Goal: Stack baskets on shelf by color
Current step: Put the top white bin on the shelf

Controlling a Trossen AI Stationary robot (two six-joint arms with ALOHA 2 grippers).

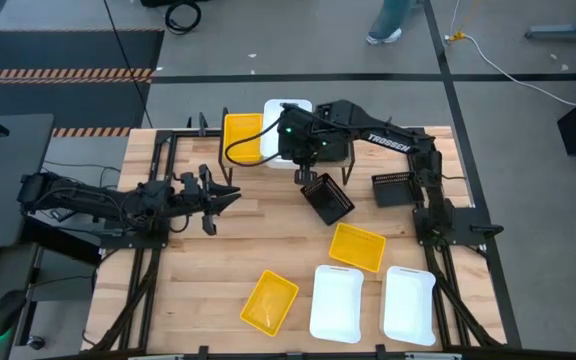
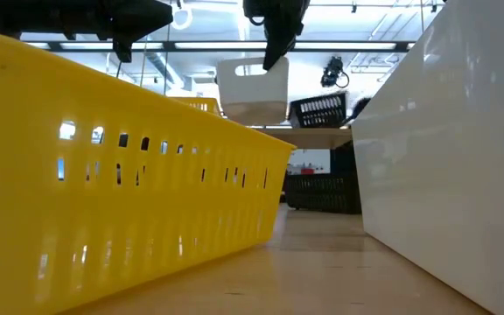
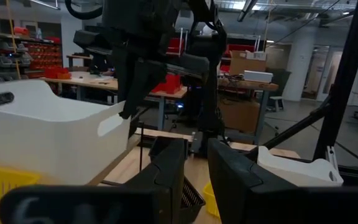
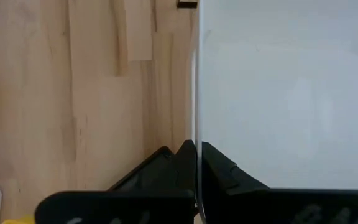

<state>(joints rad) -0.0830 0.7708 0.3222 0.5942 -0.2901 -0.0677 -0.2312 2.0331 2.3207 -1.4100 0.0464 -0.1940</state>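
Observation:
My right gripper (image 1: 298, 150) is shut on a white basket (image 1: 286, 122) over the shelf (image 2: 322, 137), next to a yellow basket (image 1: 243, 135) that stands on the shelf. In the low view the white basket (image 2: 252, 87) sits just above the shelf board; I cannot tell whether it rests on it. My left gripper (image 1: 223, 195) is open and empty above the table, left of the shelf. A black mesh basket (image 1: 328, 200) lies tilted in front of the shelf. A second black basket (image 1: 393, 188) lies to its right. My right gripper holds the white basket by one side wall's rim (image 4: 196, 134), with one finger (image 4: 166, 165) outside the wall and the other finger (image 4: 222, 168) inside. The fingers come from above, pointing down. The basket is upright, its open side up.
On the near part of the table lie two yellow baskets (image 1: 356, 245) (image 1: 270, 300) and two white baskets (image 1: 336, 300) (image 1: 408, 305). In the low view a yellow basket (image 2: 103, 175) and a white basket (image 2: 444, 149) fill the foreground. A person's feet (image 1: 388, 25) show beyond the table.

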